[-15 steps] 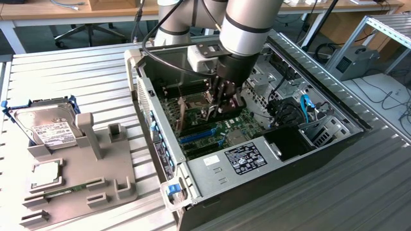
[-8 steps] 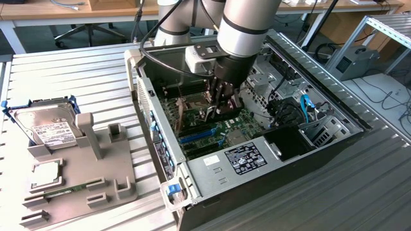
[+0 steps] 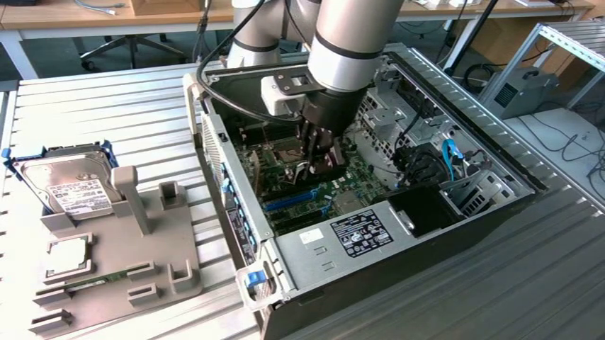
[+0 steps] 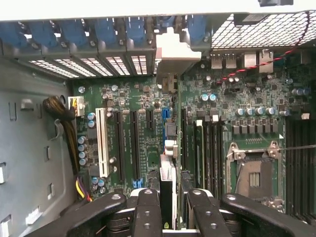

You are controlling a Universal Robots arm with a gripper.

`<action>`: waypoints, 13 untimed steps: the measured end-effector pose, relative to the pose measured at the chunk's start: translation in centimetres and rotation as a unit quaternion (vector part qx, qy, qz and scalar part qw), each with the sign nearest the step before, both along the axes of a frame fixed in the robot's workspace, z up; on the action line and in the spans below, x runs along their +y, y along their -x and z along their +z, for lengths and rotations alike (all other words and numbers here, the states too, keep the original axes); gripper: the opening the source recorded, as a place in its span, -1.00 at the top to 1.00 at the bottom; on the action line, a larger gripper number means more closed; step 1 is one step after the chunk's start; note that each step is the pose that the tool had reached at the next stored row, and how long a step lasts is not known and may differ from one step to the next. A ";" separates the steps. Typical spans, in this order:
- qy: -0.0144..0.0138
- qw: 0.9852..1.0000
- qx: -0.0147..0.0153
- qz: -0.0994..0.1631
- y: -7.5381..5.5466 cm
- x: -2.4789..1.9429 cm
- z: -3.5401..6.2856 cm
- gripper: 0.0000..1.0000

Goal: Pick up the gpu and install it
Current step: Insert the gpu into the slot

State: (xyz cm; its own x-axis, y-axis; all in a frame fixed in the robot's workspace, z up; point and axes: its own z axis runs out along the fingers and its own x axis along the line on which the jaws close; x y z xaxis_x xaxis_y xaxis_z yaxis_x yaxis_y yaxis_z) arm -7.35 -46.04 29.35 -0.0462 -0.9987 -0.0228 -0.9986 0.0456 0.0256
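Observation:
The gpu [image 4: 168, 163] stands on edge between my fingers [image 4: 148, 212], running along the motherboard's expansion slots. Its silver end bracket [image 4: 173, 49] reaches the blue-clipped slot openings in the rear wall. My gripper [image 4: 175, 212] is shut on the card. In the exterior view the gripper [image 3: 321, 161] is deep inside the open computer case [image 3: 312, 255], over the green motherboard [image 3: 302, 191], with the dark card [image 3: 326, 168] held upright below it. I cannot tell whether the card's lower edge sits in a slot.
A CPU socket [image 4: 254, 173] and memory slots lie beside the card, and a white slot [image 4: 102, 143] and a cable bundle [image 4: 64, 118] on the other side. At the exterior view's left, a grey holder [image 3: 123, 248] carries a hard drive [image 3: 71, 188] and a memory stick [image 3: 95, 278].

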 end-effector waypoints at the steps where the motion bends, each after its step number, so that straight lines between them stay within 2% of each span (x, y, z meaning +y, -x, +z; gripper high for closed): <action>1: 0.000 1.000 0.000 0.000 0.1 0.00 -0.14 0.47; 13: 0.000 1.000 0.000 0.000 0.9 -0.26 -1.58 0.47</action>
